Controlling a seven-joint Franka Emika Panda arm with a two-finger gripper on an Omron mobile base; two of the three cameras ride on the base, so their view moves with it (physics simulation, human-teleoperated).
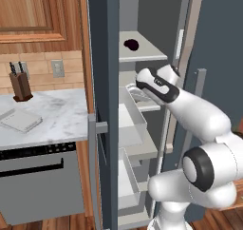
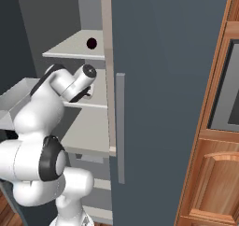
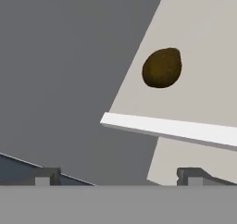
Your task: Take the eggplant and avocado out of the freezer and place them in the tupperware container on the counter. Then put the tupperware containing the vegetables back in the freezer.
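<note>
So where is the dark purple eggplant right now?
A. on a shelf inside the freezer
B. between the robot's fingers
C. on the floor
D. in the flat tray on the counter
A: the eggplant sits on an upper shelf inside the open freezer.

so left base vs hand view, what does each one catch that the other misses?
Left base alone: the eggplant on an upper shelf of the freezer, the tupperware container lying on the counter, and a knife block by the wall.

Hand view alone: the avocado sitting on a pale shelf, ahead of the open gripper, untouched.

Shared: the freezer's light grey interior and shelving.
</note>
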